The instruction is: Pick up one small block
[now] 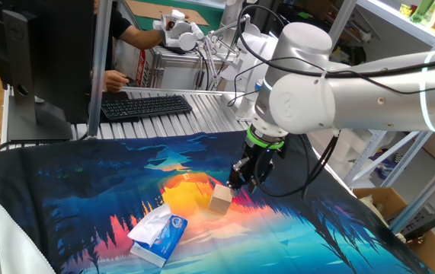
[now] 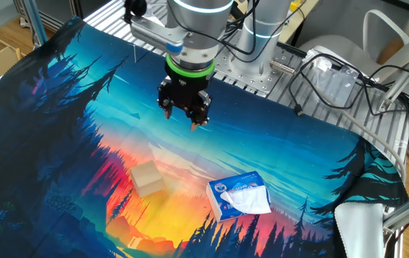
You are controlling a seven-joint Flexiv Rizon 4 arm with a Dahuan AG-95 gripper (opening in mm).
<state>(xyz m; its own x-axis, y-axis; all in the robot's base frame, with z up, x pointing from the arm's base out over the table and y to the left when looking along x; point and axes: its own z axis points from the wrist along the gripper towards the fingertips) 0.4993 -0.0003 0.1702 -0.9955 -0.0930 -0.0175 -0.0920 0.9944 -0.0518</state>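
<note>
Near the frame's centre, the claw (image 1: pixel 244 179) hangs just upper right of the small block (image 1: pixel 221 199) on the desk (image 1: pixel 339 236); a tissue pack (image 1: pixel 158 234) lies lower left.

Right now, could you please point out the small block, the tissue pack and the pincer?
small block (image 2: pixel 147 177), the other fixed view, top face.
tissue pack (image 2: pixel 239 197), the other fixed view, its top side.
pincer (image 2: pixel 182 120), the other fixed view, between the fingertips.
</note>
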